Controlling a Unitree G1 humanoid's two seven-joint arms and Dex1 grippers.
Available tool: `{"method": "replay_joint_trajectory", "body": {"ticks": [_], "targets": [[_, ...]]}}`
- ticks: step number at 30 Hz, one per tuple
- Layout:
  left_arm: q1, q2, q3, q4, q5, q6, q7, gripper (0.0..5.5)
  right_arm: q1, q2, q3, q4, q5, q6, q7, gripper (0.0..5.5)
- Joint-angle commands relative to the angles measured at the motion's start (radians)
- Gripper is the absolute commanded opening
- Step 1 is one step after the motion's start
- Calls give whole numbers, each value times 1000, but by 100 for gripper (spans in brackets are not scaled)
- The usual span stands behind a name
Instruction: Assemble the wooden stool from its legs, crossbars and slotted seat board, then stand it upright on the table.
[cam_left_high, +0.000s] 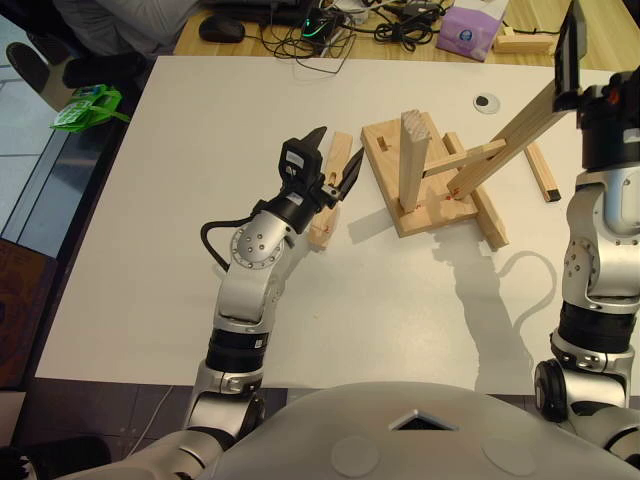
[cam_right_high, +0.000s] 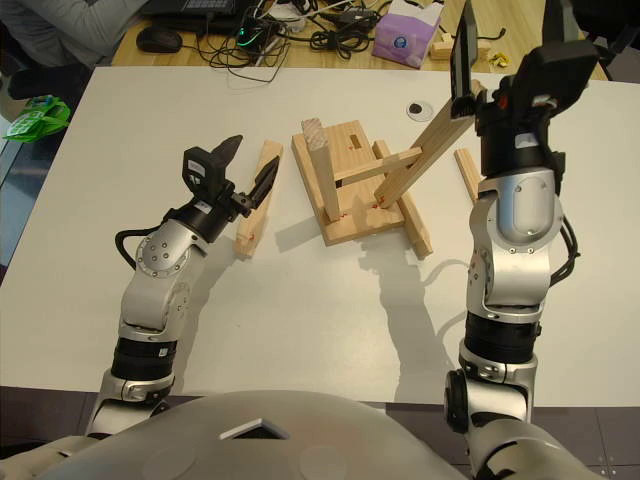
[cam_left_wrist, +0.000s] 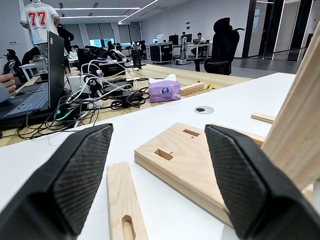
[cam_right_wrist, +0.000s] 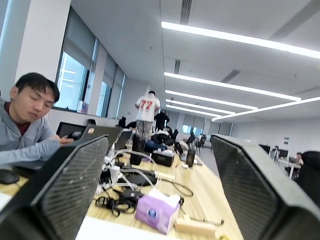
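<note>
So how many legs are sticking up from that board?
2 on the seat board: an upright leg toward its left, a leaning leg tilted toward the right gripper, a crossbar joining them.

Open room over the white rectangular table (cam_left_high: 150, 260) from 6 to 8 o'clock of the pale slotted wooden seat board (cam_left_high: 383, 150). Over the board, blocked by an upright square wooden leg (cam_left_high: 412, 160) and a slanted wooden leg (cam_left_high: 510, 133) rising toward 2 o'clock. At 9 o'clock, just beside, a loose slotted wooden bar (cam_left_high: 322, 230).

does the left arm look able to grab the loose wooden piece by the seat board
Likely yes: the open left claw hovers right over the loose wooden piece, with nothing between them.
</note>
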Motion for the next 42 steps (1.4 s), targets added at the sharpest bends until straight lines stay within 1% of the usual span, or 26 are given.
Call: {"method": "replay_joint_trajectory", "body": {"ticks": [1,5,8,10,11,12,13,15,17,20,21,24,26,28,31,32,34,36,38,40,42], "targets": [[-20,3,1,11,6,0,1,338,-52,-22,52,-46,-25,-17,70,347],[-44,1,-8,18,7,0,-6,338,-27,14,84,-73,38,80,103,281],[-33,-8,-14,15,11,-3,2,338,24,9,122,2,111,361,147,231],[-13,-15,-27,5,14,-6,8,338,98,-44,173,76,141,568,220,189],[-7,-18,-32,1,15,-6,11,338,128,-50,176,107,160,648,235,171],[-4,-21,-35,0,16,-7,13,338,154,-63,188,134,170,697,264,152],[-2,-24,-35,-1,17,-9,19,338,171,-74,201,175,162,703,279,138],[-4,-28,-34,4,17,-14,26,338,181,-86,213,229,135,658,288,100],[-7,-29,-33,12,18,-20,27,338,160,-63,192,226,121,531,284,64],[-14,-27,-30,28,19,-31,24,338,93,-1,140,143,118,308,248,14],[-17,-24,-27,36,21,-35,23,338,69,10,132,109,93,235,227,3],[-17,-16,-20,44,19,-40,18,338,22,36,118,3,41,117,180,3],[-13,-12,-20,39,18,-37,15,338,25,49,111,-10,17,97,150,3],[-8,-11,-22,31,16,-32,12,338,46,46,116,15,-10,137,133,3],[-6,-10,-24,21,15,-25,8,338,147,-25,216,135,-23,465,208,3],[-6,-11,-24,20,15,-25,10,338,193,-56,264,203,-11,559,271,3],[-8,-15,-26,22,16,-26,13,338,243,-80,318,320,-20,611,325,3],[-13,-18,-27,26,16,-27,13,338,243,-76,325,343,-27,591,322,3],[-18,-19,-22,33,16,-31,16,338,217,-41,302,331,-23,451,296,3],[-23,-20,-21,40,16,-34,16,338,171,19,230,278,2,281,241,3],[-25,-20,-20,44,16,-36,15,338,109,62,158,212,21,164,182,3]]}}
